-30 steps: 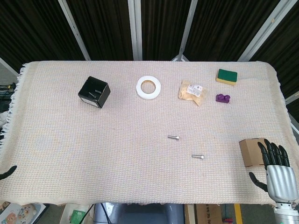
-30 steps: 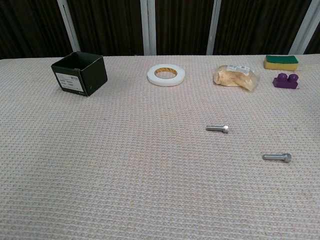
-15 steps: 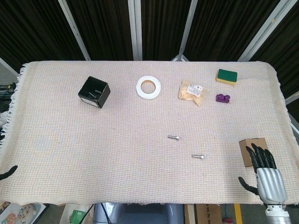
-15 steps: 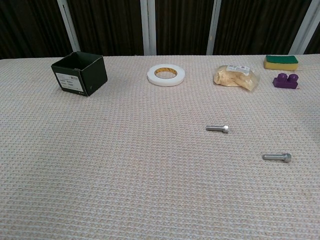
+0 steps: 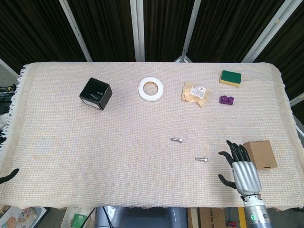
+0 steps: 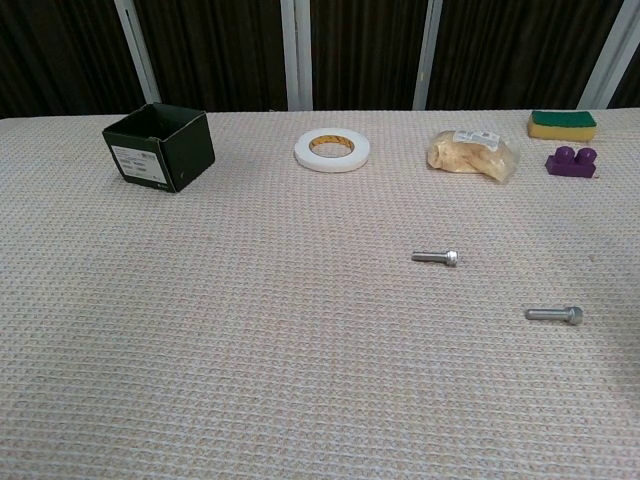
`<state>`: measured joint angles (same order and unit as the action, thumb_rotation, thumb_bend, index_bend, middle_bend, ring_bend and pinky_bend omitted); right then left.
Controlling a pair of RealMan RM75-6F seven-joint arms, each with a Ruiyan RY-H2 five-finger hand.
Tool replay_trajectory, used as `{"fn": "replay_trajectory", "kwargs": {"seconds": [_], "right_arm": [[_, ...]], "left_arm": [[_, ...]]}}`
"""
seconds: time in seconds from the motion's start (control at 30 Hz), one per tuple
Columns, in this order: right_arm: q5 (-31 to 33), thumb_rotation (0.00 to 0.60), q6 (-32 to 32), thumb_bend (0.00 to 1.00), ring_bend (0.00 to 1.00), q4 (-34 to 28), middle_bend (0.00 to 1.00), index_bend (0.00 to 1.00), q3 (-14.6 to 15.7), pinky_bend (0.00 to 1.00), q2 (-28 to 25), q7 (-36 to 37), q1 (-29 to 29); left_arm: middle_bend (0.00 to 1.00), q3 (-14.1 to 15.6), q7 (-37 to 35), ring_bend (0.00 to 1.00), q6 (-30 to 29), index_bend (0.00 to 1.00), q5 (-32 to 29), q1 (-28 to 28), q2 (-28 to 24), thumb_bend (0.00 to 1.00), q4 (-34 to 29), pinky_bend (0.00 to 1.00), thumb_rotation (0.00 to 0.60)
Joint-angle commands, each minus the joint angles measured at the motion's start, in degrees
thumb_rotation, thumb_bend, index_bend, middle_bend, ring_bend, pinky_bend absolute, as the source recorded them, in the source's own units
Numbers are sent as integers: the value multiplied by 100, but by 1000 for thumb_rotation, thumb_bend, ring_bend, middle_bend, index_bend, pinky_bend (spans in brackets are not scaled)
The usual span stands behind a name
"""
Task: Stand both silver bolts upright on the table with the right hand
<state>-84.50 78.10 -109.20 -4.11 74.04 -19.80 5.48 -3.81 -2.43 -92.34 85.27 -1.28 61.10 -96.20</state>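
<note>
nearby, right hand (image 5: pixel 243 170) fingers apart, empty, both silver bolts (image 5: pixel 201 159) lying flat

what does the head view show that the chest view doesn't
Only the head view shows the right robot hand, open near the front edge, the brown cardboard box beside it, and a dark tip of the left robot hand at the far left. The chest view shows nothing extra. Both share the two silver bolts, both lying flat, plus the black box, tape roll, bag, sponge and purple block.
</note>
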Motion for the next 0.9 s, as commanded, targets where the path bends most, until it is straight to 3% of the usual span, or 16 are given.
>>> {"fn": "replay_trajectory", "kwargs": {"seconds": [0.03,0.5,0.9], "right_arm": [[524,600,-320,288,33,-42,0,365,-288,8,432,-423,309],[1743,600,-625,352,42,514,0,403,-639,16,1571,-1634,942],[2124,600,-636,353,46,918,0,454,-710,16,1952,-1852,1200]], "left_arm": [[148,-6,8,7,14,166,-14,7,-3,147,-4,48,600],[148,-27,50,7,67,166,-60,40,2,147,-14,48,600],[148,-38,66,7,76,166,-81,50,5,147,-17,48,600]]}}
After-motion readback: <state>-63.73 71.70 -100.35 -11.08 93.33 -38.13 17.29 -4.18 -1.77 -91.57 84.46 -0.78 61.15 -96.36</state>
